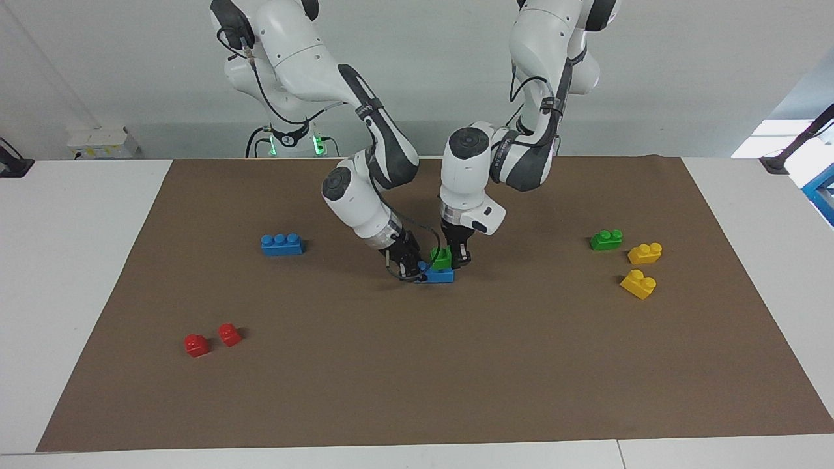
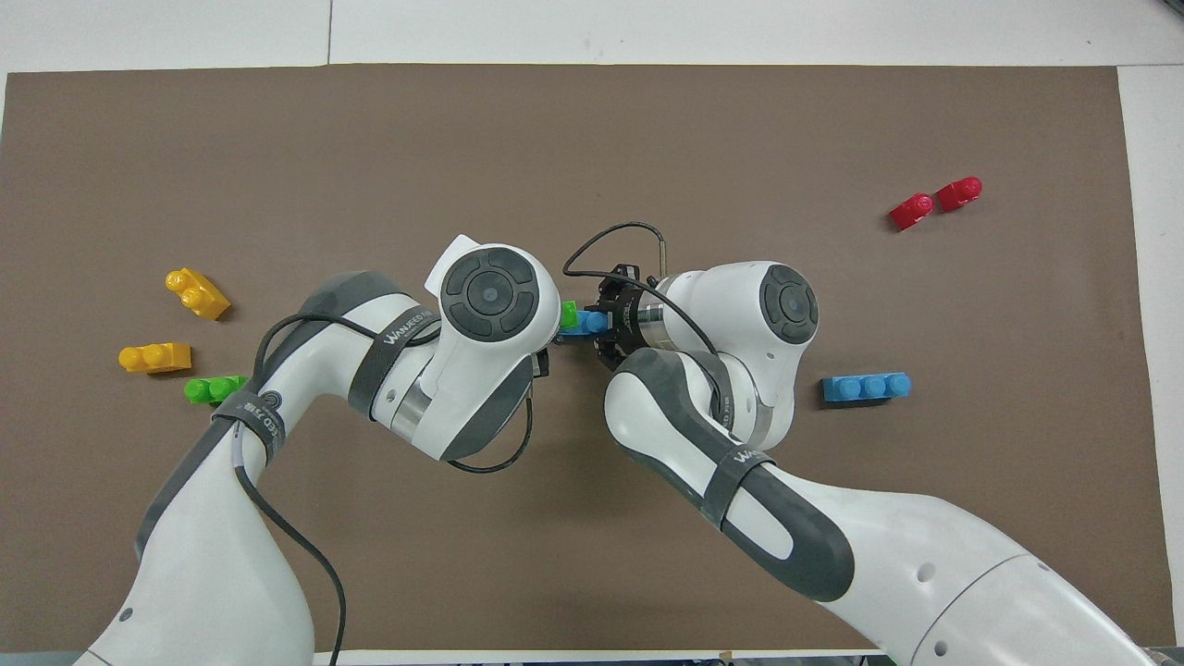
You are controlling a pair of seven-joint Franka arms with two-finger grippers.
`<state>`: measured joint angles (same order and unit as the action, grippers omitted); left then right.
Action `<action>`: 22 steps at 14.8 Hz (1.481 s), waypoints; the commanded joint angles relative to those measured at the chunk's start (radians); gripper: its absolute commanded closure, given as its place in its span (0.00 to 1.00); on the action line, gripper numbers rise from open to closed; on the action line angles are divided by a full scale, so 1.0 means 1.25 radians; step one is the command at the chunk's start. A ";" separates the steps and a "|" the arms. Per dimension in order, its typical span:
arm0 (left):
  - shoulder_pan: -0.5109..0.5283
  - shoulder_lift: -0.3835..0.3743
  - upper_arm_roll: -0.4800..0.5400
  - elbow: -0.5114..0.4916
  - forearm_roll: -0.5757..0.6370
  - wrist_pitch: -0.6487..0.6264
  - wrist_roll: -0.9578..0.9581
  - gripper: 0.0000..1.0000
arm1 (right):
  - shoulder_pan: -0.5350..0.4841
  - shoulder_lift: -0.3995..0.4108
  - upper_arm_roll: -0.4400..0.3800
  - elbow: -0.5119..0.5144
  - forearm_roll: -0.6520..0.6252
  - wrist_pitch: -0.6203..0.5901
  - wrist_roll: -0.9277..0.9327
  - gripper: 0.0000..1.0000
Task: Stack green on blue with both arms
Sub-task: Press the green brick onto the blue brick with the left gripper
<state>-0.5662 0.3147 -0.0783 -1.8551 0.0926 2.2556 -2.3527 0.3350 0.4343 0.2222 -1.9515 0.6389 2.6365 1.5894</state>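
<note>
Green brick (image 1: 442,258), blue brick (image 1: 440,276): glossy smooth plastic. Brown mat (image 1: 417,378): matt, paper-like. Arm shells glossy white.

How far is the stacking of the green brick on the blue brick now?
Nearly done: the green brick is just over the blue brick at mid-mat. In hand: the left pincer grips the green brick, and the right pincer holds the blue brick's end. Left to do: seating the green brick, letting go and pulling back.

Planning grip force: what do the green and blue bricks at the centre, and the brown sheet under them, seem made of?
Green brick and blue brick: likely hard moulded plastic, saturated colour, slight sheen, round studs. Brown sheet: matte, looks like paper or thin felt; cannot tell which.
</note>
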 commanded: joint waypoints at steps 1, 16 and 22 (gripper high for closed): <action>-0.013 -0.001 0.011 -0.022 0.018 0.031 -0.021 1.00 | 0.006 0.010 0.000 -0.002 0.018 0.024 0.000 1.00; -0.015 0.027 0.012 -0.045 0.069 0.084 -0.051 1.00 | 0.004 0.010 0.000 -0.002 0.018 0.025 -0.003 1.00; -0.013 0.030 0.014 -0.061 0.078 0.112 -0.053 1.00 | 0.003 0.010 0.000 -0.002 0.018 0.025 -0.003 1.00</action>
<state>-0.5723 0.3362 -0.0788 -1.9001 0.1590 2.3471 -2.3759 0.3354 0.4349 0.2222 -1.9515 0.6389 2.6379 1.5894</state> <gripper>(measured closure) 0.656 0.656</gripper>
